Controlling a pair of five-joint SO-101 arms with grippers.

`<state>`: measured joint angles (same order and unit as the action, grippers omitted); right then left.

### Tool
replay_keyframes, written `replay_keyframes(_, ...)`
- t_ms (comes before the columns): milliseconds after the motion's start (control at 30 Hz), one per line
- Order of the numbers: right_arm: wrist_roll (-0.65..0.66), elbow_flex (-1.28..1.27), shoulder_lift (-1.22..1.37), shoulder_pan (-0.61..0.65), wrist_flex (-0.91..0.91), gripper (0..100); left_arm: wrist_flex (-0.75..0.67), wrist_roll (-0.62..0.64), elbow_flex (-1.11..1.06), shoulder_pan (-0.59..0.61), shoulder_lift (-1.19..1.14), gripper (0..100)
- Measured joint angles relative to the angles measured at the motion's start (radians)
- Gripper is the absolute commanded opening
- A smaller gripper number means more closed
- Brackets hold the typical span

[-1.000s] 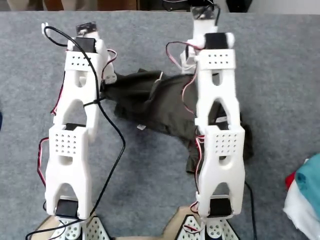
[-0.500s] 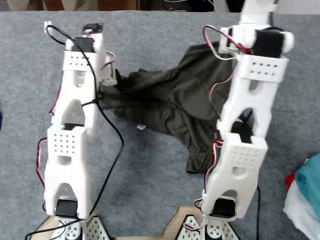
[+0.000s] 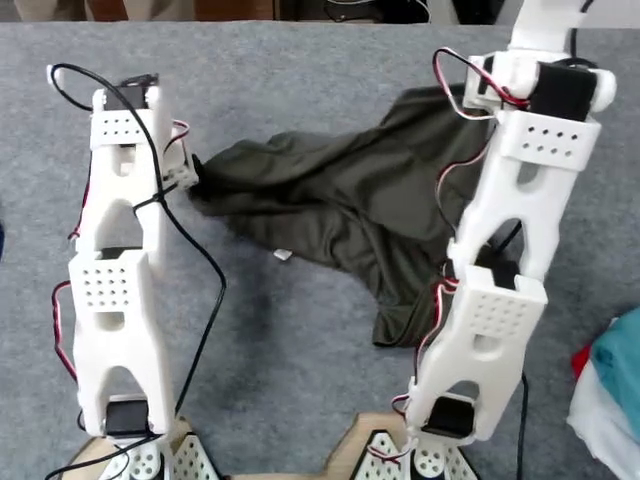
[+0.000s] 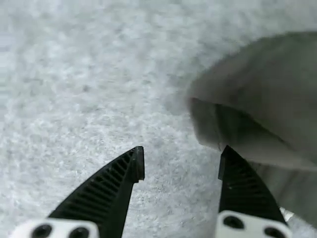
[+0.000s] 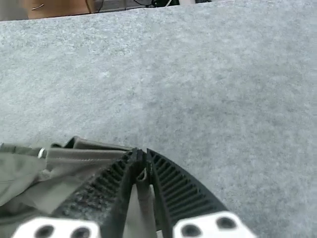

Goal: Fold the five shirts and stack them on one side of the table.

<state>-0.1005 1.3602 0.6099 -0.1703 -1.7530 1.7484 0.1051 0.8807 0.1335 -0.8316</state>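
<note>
Olive shirt (image 3: pixel 330 200) is pinched in the right jaws; left jaws spread wide beside its edge.

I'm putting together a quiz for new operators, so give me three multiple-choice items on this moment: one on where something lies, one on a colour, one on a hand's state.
1. Where in the high view is the heap of teal, white and red clothes?
A) at the right edge of the grey felt-covered table
B) between the two arms' bases
C) at the far left corner

2. What colour is the crumpled cloth shirt spread between the arms?
A) bright yellow
B) dark olive
C) pink

3. How is the right hand?
A) wide open over bare table
B) shut on the shirt's edge
C) shut on a cable

Answers: 1 A, the heap sits against the right border. 2 B, the cloth is a dull dark green. 3 B, the right wrist view shows the fingers pinched on a hem.
</note>
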Motion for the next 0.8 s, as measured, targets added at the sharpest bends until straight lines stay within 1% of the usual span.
replay_keyframes(133,0.000,0.012,0.002,-0.048,0.049,0.5,0.000,0.132,0.071,0.006,0.000,25)
replay_keyframes(233,0.000,0.092,0.002,-0.068,0.063,0.5,0.000,0.213,0.137,0.003,0.000,25)
replay_keyframes(400,0.000,0.201,0.000,-0.072,0.051,0.5,0.000,0.331,0.193,-0.061,0.000,25)
replay_keyframes(467,0.000,0.210,0.000,-0.075,0.008,0.5,-0.005,0.377,0.203,-0.097,0.000,25)
replay_keyframes(533,0.006,0.204,0.000,-0.075,-0.014,0.5,-0.040,0.419,0.204,-0.138,0.000,25)
replay_keyframes(667,0.040,0.074,0.000,-0.075,-0.018,0.5,-0.138,0.506,0.204,-0.216,0.000,25)
replay_keyframes(800,0.081,-0.118,-0.003,-0.075,-0.018,0.5,-0.302,0.588,0.204,-0.255,-0.009,25)
